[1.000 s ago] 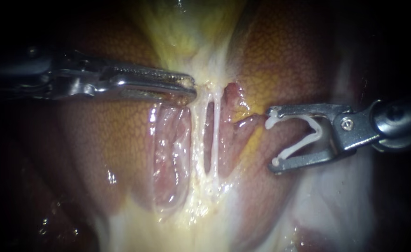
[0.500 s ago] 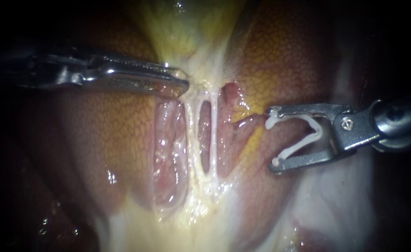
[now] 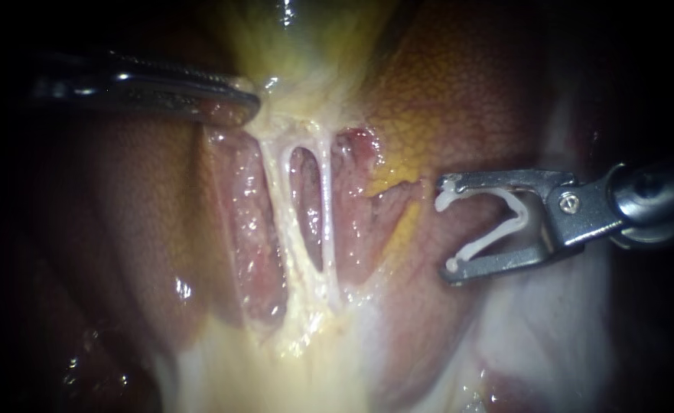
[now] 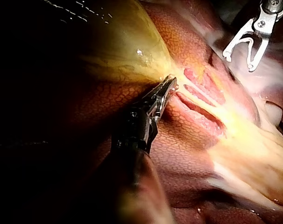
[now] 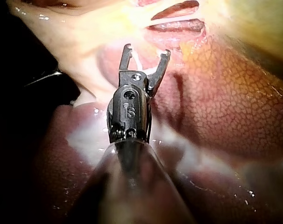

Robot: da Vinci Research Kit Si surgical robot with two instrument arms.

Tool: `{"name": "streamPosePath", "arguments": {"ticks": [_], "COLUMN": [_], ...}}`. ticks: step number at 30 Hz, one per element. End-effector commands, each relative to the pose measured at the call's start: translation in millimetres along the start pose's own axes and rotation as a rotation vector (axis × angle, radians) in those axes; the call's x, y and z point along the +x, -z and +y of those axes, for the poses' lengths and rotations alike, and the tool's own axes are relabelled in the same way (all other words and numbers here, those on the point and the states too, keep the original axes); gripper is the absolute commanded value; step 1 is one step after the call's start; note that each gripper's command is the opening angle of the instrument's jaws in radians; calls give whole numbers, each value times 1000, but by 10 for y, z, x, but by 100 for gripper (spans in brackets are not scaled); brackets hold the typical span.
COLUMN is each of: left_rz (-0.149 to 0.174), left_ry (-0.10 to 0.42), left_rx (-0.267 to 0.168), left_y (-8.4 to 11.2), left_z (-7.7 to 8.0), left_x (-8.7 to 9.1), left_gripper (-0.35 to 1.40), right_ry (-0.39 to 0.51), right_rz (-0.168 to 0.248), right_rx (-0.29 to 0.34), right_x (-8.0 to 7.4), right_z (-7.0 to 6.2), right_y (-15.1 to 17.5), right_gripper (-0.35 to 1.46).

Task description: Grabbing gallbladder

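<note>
Clamping gallbladder [image 3: 306, 53]: left instrument [image 3: 249, 103]; right instrument [image 3: 445, 226] holds 1 clip [image 3: 497, 238] in spread jaws; 2 tubes [image 3: 327, 214] between.

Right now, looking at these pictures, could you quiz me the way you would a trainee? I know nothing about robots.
1. True or false: the right instrument is touching one of the pale tubes.
2. What sits between the right instrument's jaws? A) a needle B) a white clip C) a piece of liver
3. Fill in: the left instrument has its jaws shut on the edge of the ____, with two tubes stretched out beneath it.

Key
1. False: it hangs clear of them, off to the side.
2. B
3. gallbladder
</note>
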Motion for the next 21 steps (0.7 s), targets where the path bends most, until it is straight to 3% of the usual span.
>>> {"name": "streamPosePath", "arguments": {"ticks": [1, 21], "left_rz": [-4, -7], "left_ry": [2, 6], "left_rx": [-4, -8], "left_y": [3, 7], "left_z": [1, 1], "left_x": [-1, -4], "left_gripper": [-35, -35], "right_ry": [0, 0], "right_rz": [0, 0], "right_rx": [0, 0], "right_x": [0, 0], "right_z": [0, 0], "right_y": [0, 0], "right_gripper": [57, 57]}}
